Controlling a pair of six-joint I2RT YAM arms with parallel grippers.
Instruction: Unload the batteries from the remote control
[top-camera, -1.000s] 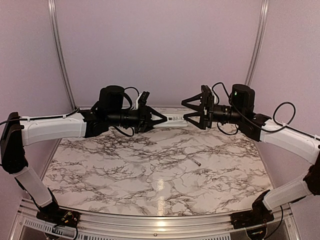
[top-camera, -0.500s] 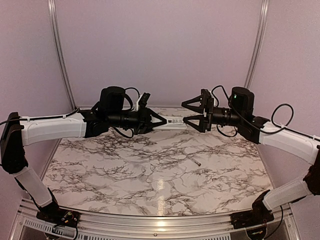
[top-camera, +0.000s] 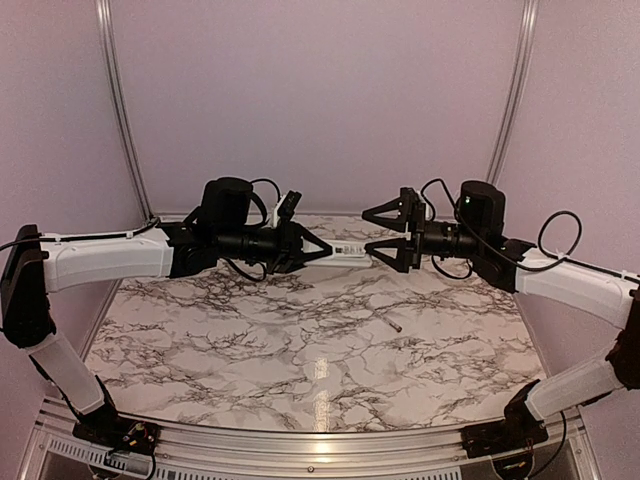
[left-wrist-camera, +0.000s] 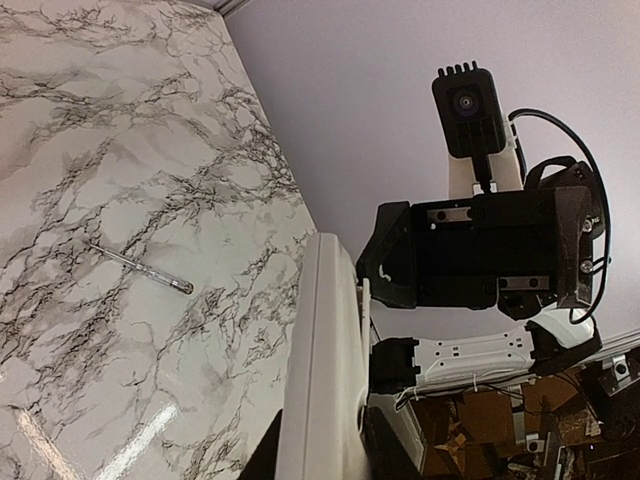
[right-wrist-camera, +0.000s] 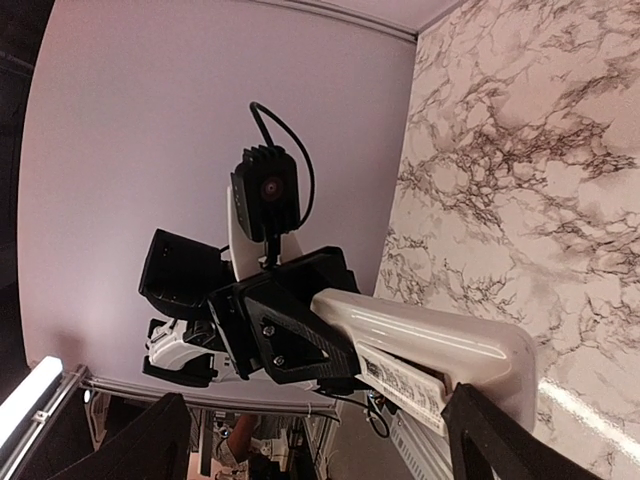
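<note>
Pale lilac walls (top-camera: 320, 100) close in the cell on three sides, with slim metal posts (top-camera: 120, 110) at the far corners. Below them is a marble-patterned tabletop (top-camera: 300, 370), white with dark veins and a glare streak near its near edge. Both arms reach in from the sides and meet in the air above the middle of the far edge. The left claw (top-camera: 325, 250) is closed most of the way and pinches one end of the remote control (top-camera: 352, 247), holding the white bar level and clear of the surface. The right claw (top-camera: 385, 240) has its jaws spread wide, the lower one at the bar's free end and the upper one above it, gripping nothing. A thin grey rod (top-camera: 393, 324) lies alone on the tabletop, right of centre, between the middle and the right edge. The batteries cannot be made out in any view. The right wrist view shows only a printed label on the bar, so they are probably inside it. The step in hand looks like the approach to the free end. The next move calls for the right claw to close squarely there without twisting the bar out of the left claw's pinch.
</note>
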